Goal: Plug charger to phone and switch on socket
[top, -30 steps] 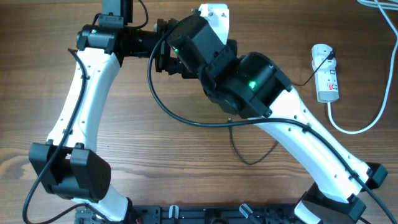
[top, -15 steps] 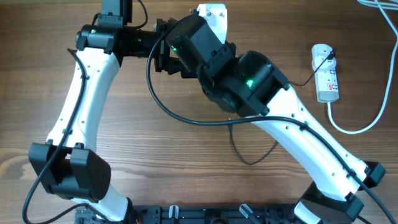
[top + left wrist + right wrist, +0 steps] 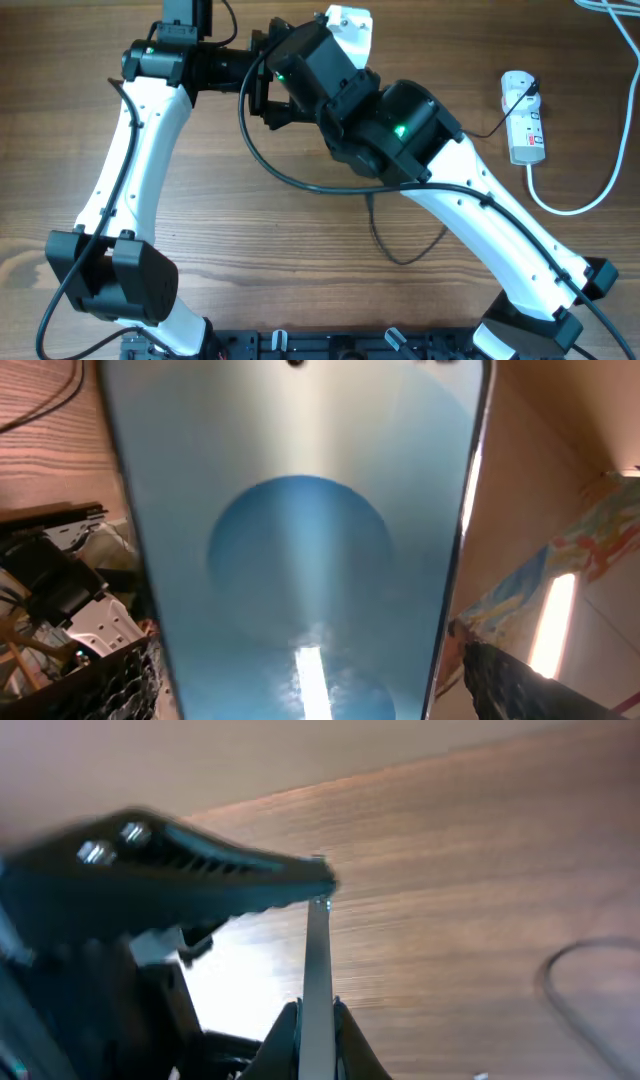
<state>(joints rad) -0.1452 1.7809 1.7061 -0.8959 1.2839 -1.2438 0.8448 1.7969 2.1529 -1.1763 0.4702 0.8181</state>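
Right gripper (image 3: 314, 1016) is clamped on the phone (image 3: 317, 950), held edge-on and sticking out past the fingertips. Left gripper (image 3: 265, 90) sits close on its left, jaws fully open.

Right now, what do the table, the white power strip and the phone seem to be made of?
The table looks like wood or wood-look laminate, matt brown with visible grain. The power strip is probably hard white plastic, smooth and moulded. The phone has what seems a glass front, glossy blue with mirror-like reflections.
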